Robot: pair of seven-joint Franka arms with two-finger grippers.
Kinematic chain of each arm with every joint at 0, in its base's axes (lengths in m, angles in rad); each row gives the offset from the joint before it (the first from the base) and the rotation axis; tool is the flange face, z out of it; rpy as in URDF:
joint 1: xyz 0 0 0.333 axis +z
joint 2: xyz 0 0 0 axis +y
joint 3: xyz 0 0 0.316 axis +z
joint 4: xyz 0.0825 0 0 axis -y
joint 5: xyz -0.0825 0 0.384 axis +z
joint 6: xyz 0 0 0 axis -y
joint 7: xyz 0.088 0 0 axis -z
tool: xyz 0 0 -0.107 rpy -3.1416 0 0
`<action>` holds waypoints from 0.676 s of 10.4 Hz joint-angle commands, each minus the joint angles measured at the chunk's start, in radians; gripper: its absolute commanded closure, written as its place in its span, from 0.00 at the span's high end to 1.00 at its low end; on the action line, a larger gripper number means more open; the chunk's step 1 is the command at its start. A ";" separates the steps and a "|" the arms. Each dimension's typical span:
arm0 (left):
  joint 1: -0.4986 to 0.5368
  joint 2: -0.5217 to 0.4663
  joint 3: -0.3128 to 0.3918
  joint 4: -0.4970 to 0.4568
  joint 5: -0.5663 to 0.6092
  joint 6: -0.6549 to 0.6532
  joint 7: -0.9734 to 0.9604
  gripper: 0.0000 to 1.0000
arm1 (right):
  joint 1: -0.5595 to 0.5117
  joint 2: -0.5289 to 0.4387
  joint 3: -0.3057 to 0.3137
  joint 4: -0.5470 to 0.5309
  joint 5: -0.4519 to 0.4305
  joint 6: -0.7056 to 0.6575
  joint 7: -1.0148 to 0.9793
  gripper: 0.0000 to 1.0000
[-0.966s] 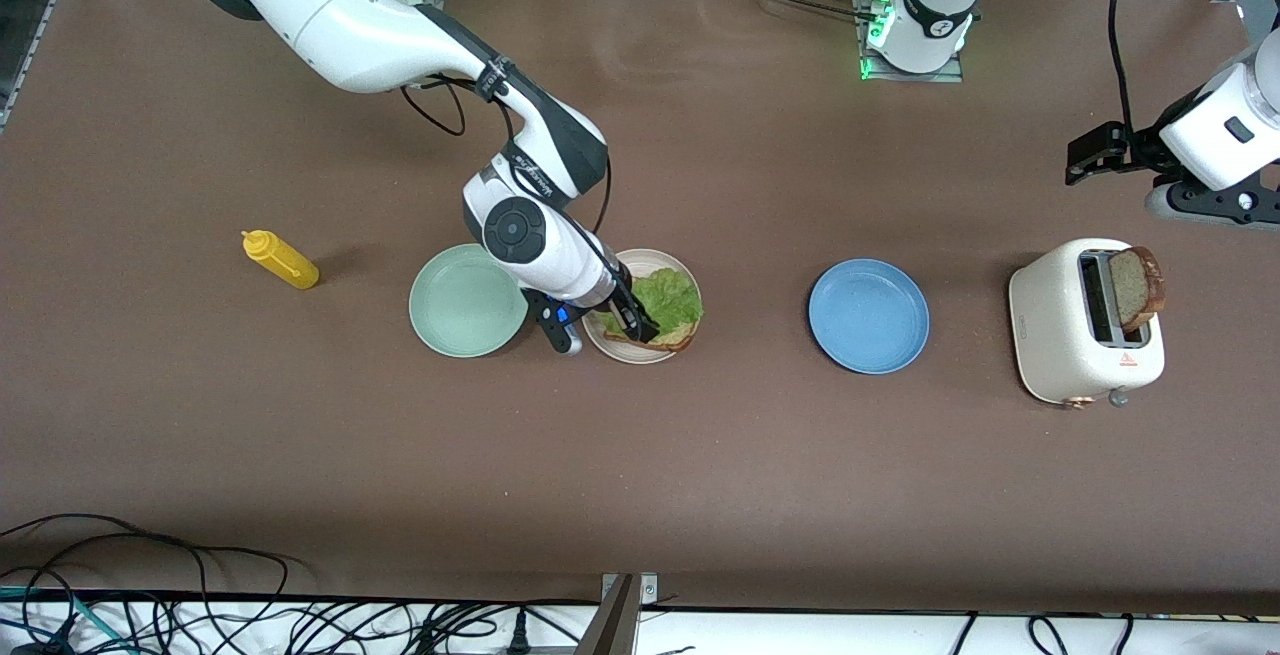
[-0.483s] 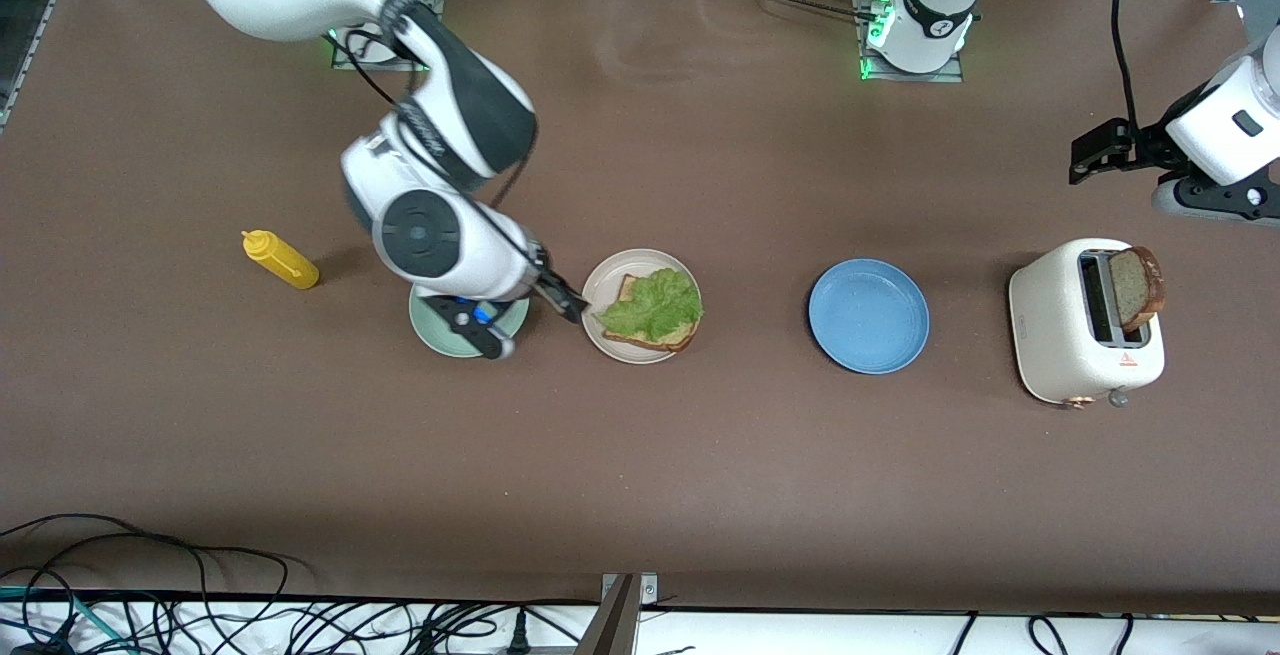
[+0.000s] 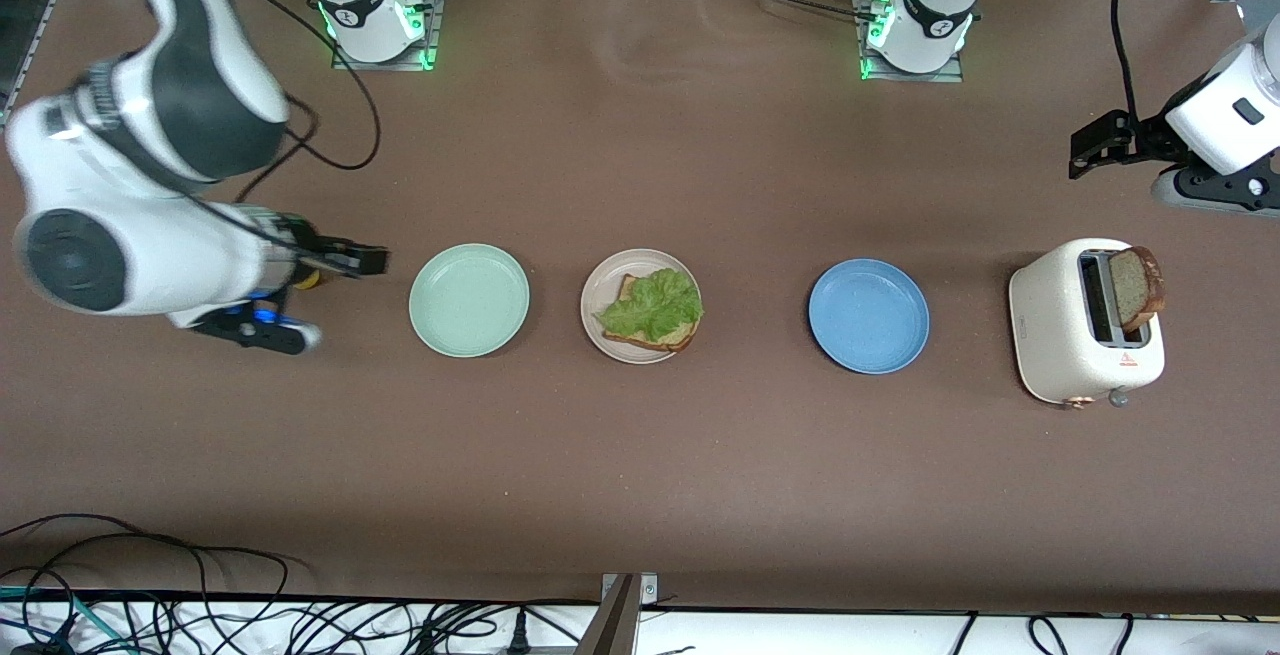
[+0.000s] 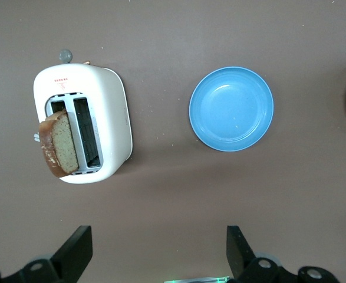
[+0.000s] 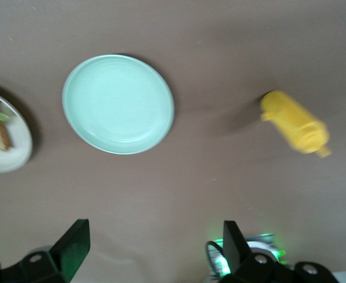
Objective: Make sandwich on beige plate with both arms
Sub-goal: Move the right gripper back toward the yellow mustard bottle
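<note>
The right gripper (image 3: 375, 260) hangs over the table near its right arm's end, fingers spread and empty, above the yellow bottle (image 5: 295, 129). Next come a green plate (image 3: 468, 299), then the beige plate (image 3: 597, 285) mid-table with bread (image 3: 650, 337) and lettuce (image 3: 652, 303) on it. The top slice (image 3: 1140, 287) sits in the toaster (image 3: 1060, 335). The left gripper (image 4: 155, 250) waits above it, fingers spread.

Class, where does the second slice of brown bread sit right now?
In the front view, the brown bread slice stands in a slot of the white toaster at the left arm's end of the table, beside the round blue plate.
</note>
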 commanded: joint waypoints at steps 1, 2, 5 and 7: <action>-0.006 -0.008 -0.003 0.005 -0.014 -0.009 -0.050 1.00 | -0.044 -0.055 -0.110 -0.063 0.002 -0.002 -0.361 1.00; -0.009 -0.008 -0.009 0.005 -0.014 -0.009 -0.054 1.00 | -0.055 -0.059 -0.167 -0.069 0.011 0.001 -0.521 1.00; 0.003 -0.012 -0.015 0.010 -0.020 -0.007 -0.052 1.00 | -0.218 -0.057 -0.208 -0.133 0.098 0.054 -1.029 1.00; 0.005 -0.012 -0.014 0.010 -0.020 -0.004 -0.052 1.00 | -0.349 -0.047 -0.208 -0.249 0.190 0.158 -1.387 1.00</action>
